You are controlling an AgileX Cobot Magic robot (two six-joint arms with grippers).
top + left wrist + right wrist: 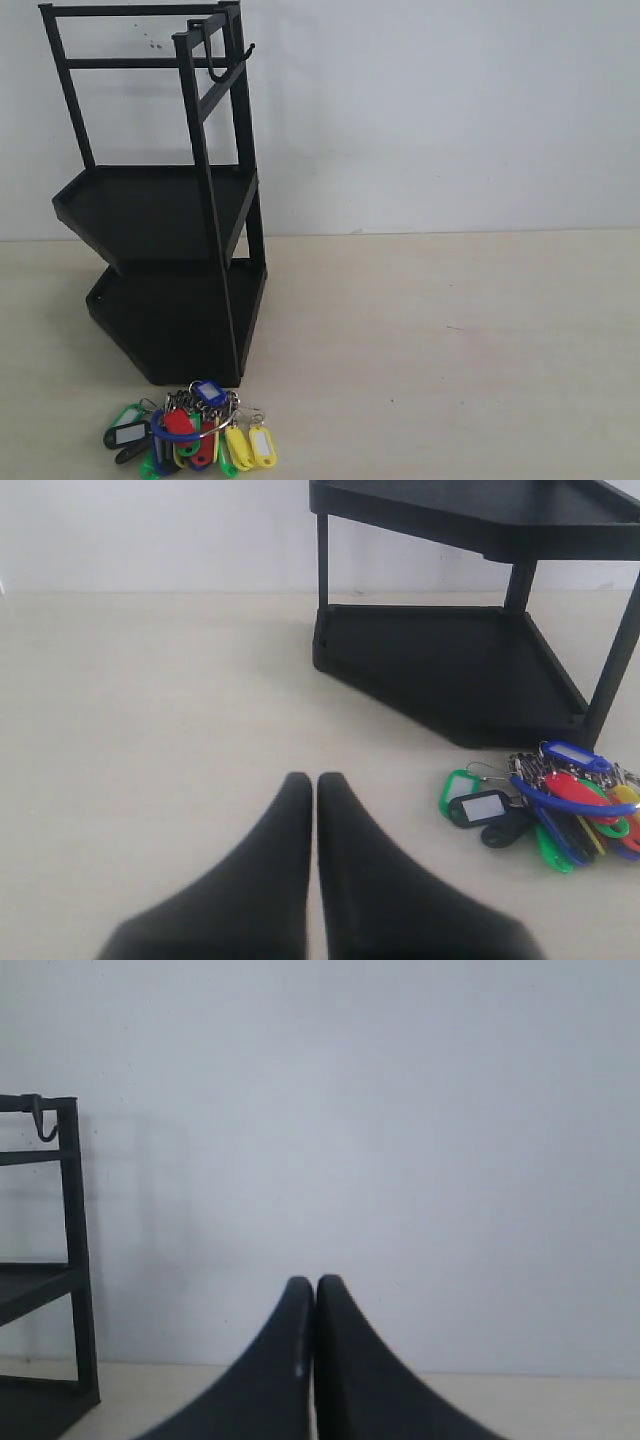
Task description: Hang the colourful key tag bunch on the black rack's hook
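Note:
The colourful key tag bunch lies on the table just in front of the black rack, its yellow, red, green, blue and black tags spread round a metal ring. A hook hangs from the rack's top bar. In the left wrist view the bunch lies beside the rack's lower shelf, apart from my left gripper, which is shut and empty above bare table. My right gripper is shut and empty, facing the wall, with the rack's hook off to one side. Neither gripper shows in the exterior view.
A beige table stretches to the right of the rack. A white wall stands behind it. The rack's two angular shelves hold nothing.

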